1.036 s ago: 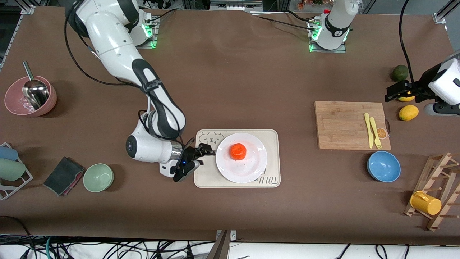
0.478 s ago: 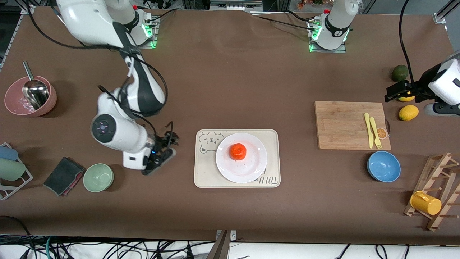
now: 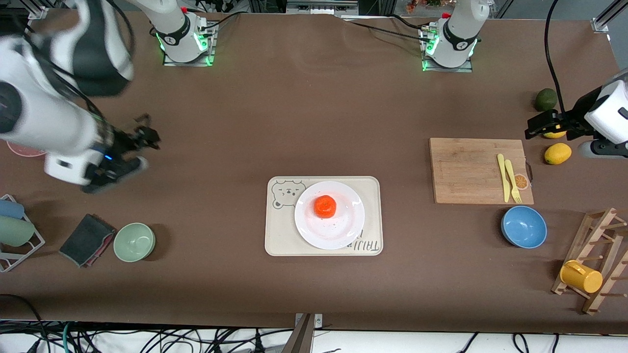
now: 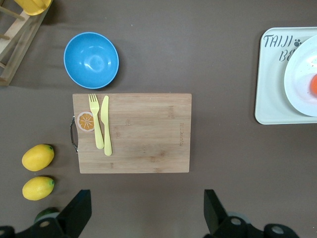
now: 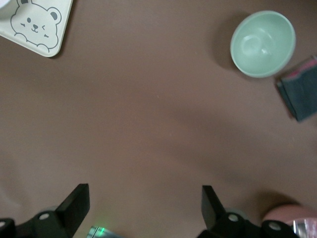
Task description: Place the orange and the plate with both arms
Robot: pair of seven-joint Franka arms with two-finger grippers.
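Observation:
The orange [image 3: 325,206] lies in the middle of the white plate [image 3: 343,226], which rests on the beige tray [image 3: 275,235] at the table's middle. My right gripper [image 3: 146,136] is open and empty, up over bare table toward the right arm's end, well away from the tray; its wrist view [image 5: 143,208] shows only brown table between the fingers. My left gripper [image 3: 536,128] is open and empty over the lemons at the left arm's end. Its wrist view [image 4: 146,213] shows the plate [image 4: 299,74] and a sliver of the orange [image 4: 314,85] at the frame's edge.
A cutting board [image 3: 471,169] with yellow fork and knife, a blue bowl [image 3: 523,226], lemons [image 3: 557,153], an avocado [image 3: 545,99] and a wooden rack with a yellow cup [image 3: 581,277] are at the left arm's end. A green bowl [image 3: 134,241], dark cloth [image 3: 86,239] and pink bowl [image 5: 292,223] are at the right arm's end.
My right arm has drawn back from the tray's edge and risen toward its end of the table, gripper empty. Plate and orange stayed put. The left arm has not moved.

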